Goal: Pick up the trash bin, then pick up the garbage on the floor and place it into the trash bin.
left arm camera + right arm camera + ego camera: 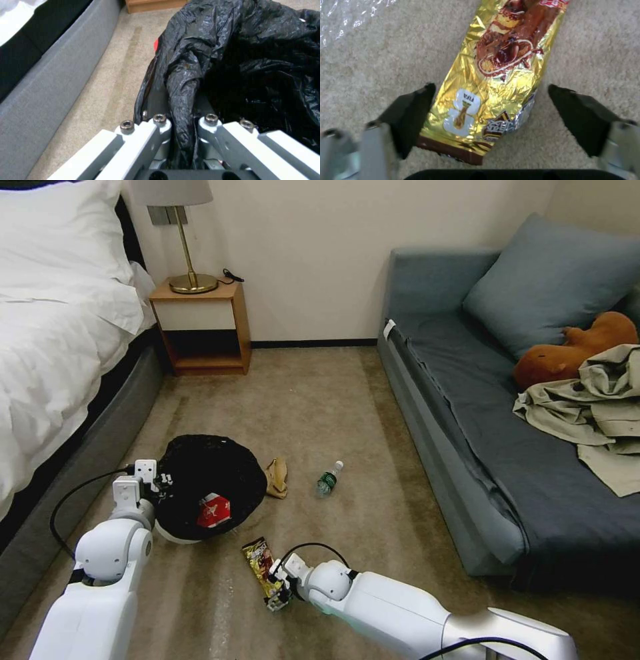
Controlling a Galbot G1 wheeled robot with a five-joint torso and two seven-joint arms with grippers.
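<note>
One red snack packet [215, 511] already lies inside the trash bin [210, 487], a small round bin lined with a crinkly black bag [233, 62] folded over its rim. The bin sits low over the carpet [320, 400] beside the bed [60, 347], tipped so its mouth faces up toward the head camera. The left gripper [155, 481] is clamped on the bin's near-left rim, its fingers pinching a fold of the bag between them, as the left wrist view shows.

Just in front of the bin, the gold-brown snack wrapper [261, 565] lies flat on the carpet. The right gripper [280, 597] is down at its near end, jaws spread wide, one black pad [411, 117] on either side of the wrapper [493, 82] without squeezing it.

Just right of the bin, the crumpled tan paper bag [277, 477] rests on the carpet, and the small clear bottle [329, 479] with a green label lies on its side nearby, between the bin and the grey-blue sofa [507, 447].
</note>
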